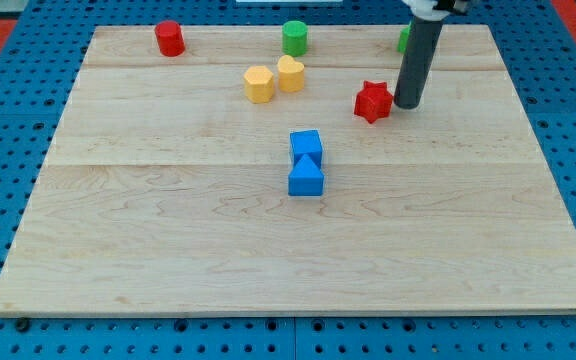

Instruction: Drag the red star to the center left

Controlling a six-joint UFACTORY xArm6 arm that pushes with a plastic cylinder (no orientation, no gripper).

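My tip (408, 104) touches the red star (373, 101) on the view's right; the star shows no long axis.

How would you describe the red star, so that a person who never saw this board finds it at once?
Look at the wooden board, in its upper right part, where the dark rod comes down. The red star lies just to the view's left of my tip, almost touching it. The other red block, a red cylinder, is round and stands far off at the top left.
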